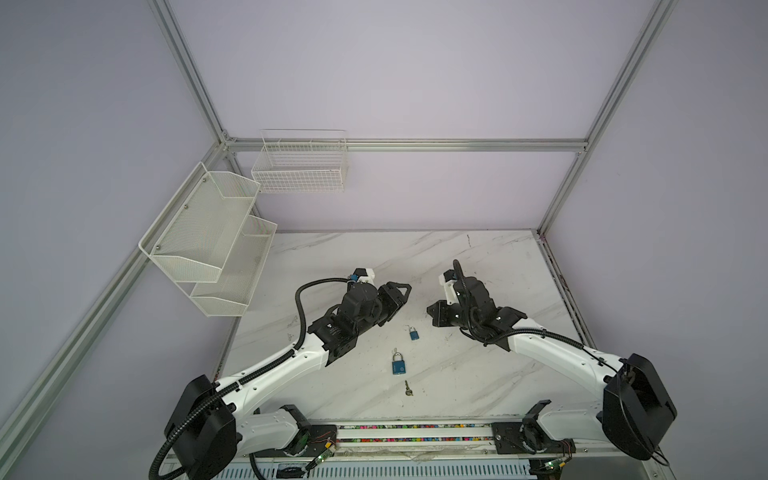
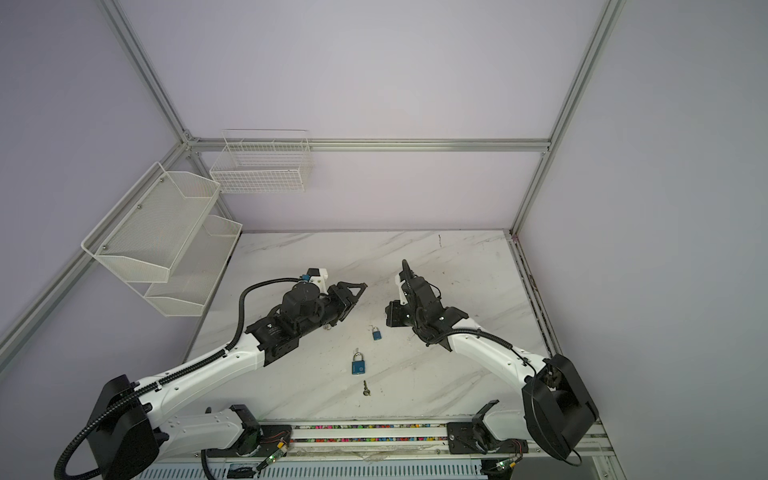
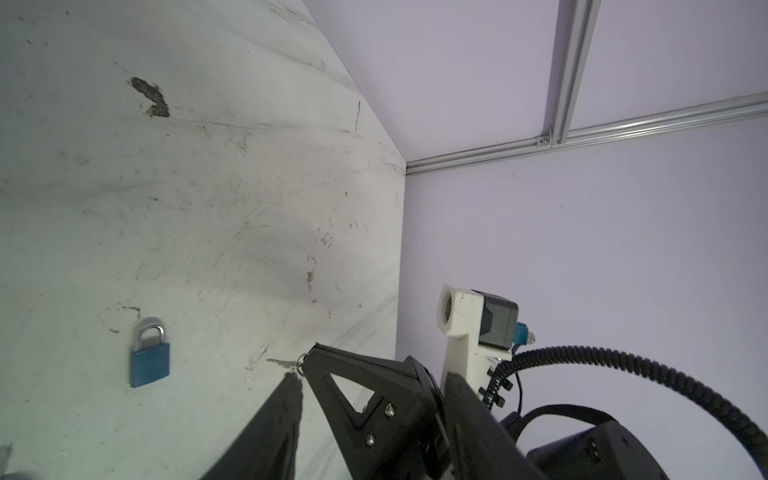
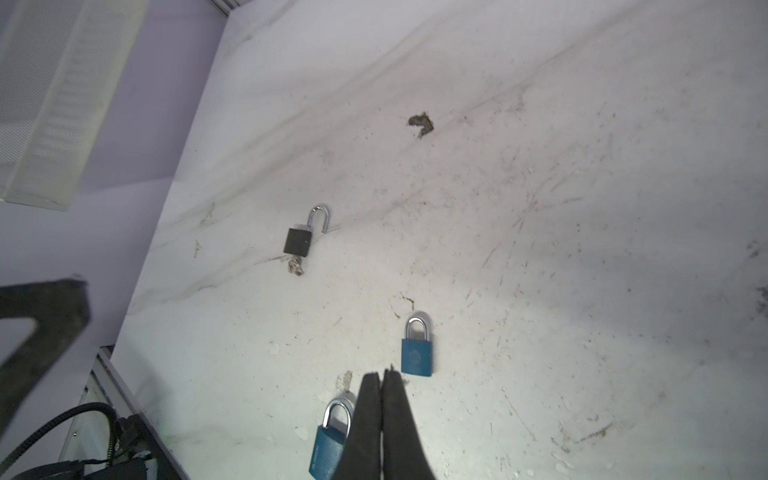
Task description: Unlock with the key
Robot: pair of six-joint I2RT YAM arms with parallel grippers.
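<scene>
The silver key [image 3: 282,363] juts from the tip of the right gripper [image 4: 382,384], whose jaws are pressed together on its head. So the key is in hand but not yet in any lock. Just beside that tip, on the tabletop [image 1: 478,270], lies the small blue padlock [image 4: 417,353] with its shackle closed, and I take it for the likely target. The next move calls for passing the key to the left gripper before lining the blade up with the keyway, which is not visible here and is presumably in the body's base. The left gripper [image 1: 405,287] — jaws apart, empty, hovering clear of the lock — will probably take the key from the right one.

A larger blue padlock [image 4: 326,451] lies partly under the right jaws. Well beyond their tip, a black padlock [image 4: 298,241] lies already open with keys in it. A loose key [image 1: 409,388] lies well back from both jaws. Nothing blocks the approach.
</scene>
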